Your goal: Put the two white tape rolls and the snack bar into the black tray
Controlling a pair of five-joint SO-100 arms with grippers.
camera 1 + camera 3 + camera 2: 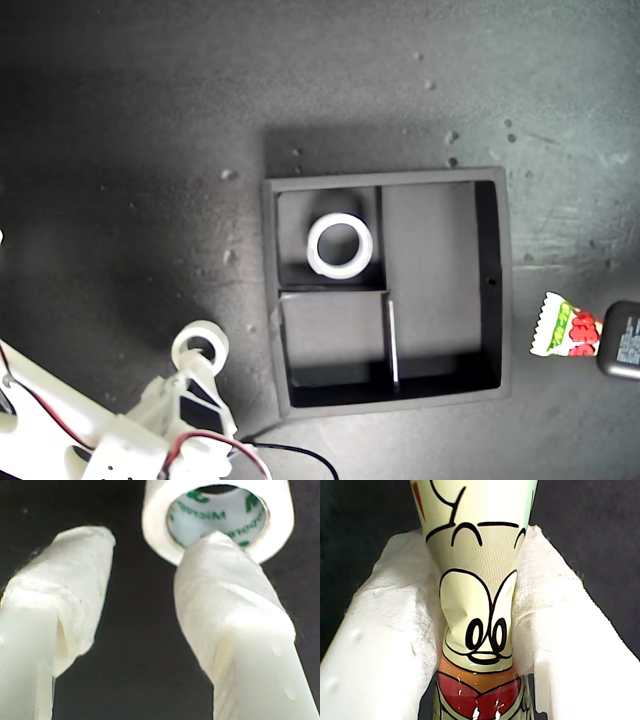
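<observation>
the dark bench (140,120) fills the exterior view, and on it sits the black tray (270,300), square, with raised walls and inner dividers. one white tape roll (340,245) lies flat in the small compartment at the tray's upper left as the exterior view shows it. outside the tray, toward the exterior view's lower left, my second gripper (192,372) reaches up to the other white tape roll (200,345), which rests on the bench just beside the tray's outer wall. in the second wrist view that roll (215,515) shows green print inside its core, and my second gripper (150,565) stands spread apart, one padded finger (220,595) at the roll's opening, the other clear of it. at the exterior view's right edge, well apart from the tray, the snack bar (560,328) shows its crimped end beside a dark object (622,340). in the first wrist view my first gripper (477,630) is clamped on the snack bar (477,605), its white pads (385,640) pinching the wrapper.
</observation>
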